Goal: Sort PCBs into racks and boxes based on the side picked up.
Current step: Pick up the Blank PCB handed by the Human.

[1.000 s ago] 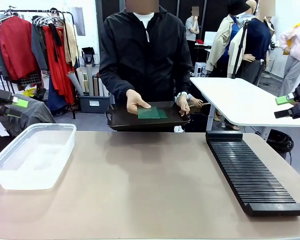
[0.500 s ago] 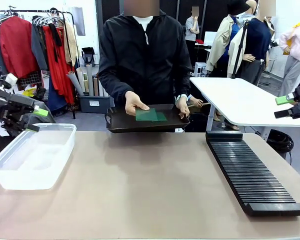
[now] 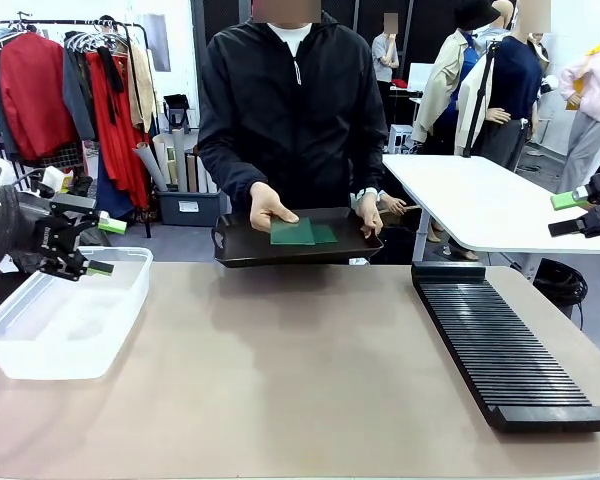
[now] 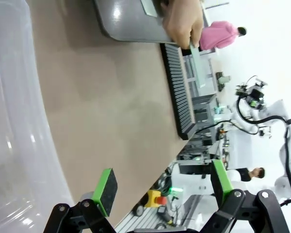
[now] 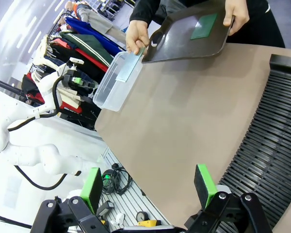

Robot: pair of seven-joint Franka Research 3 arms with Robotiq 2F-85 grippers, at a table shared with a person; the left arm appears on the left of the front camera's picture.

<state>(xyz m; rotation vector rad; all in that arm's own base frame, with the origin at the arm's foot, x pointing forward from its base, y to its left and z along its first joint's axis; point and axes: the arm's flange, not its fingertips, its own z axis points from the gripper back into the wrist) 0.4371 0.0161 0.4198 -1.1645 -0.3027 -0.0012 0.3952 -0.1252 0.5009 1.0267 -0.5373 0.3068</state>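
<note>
one pcb held up, another on a held tray (image 3: 240, 246), both grippers apart
at the left, the left gripper (image 3: 105, 247) hovers by the far end of the clear tub (image 3: 40, 345), jaws apart with nothing between them. at the far middle, a person holds the black tray, one hand (image 3: 267, 205) holding up a green pcb by its edge, another lying flat in it. the black slotted rack (image 3: 500, 350) lies on the right of the table (image 3: 280, 380). the right gripper (image 3: 568, 213) hangs at the far right edge, jaws apart, gripping nothing.

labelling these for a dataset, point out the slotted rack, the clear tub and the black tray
slotted rack (image 3: 500, 345), front view, middle of its slots
clear tub (image 3: 50, 362), front view, near side wall
black tray (image 3: 280, 255), front view, its front wall
</note>
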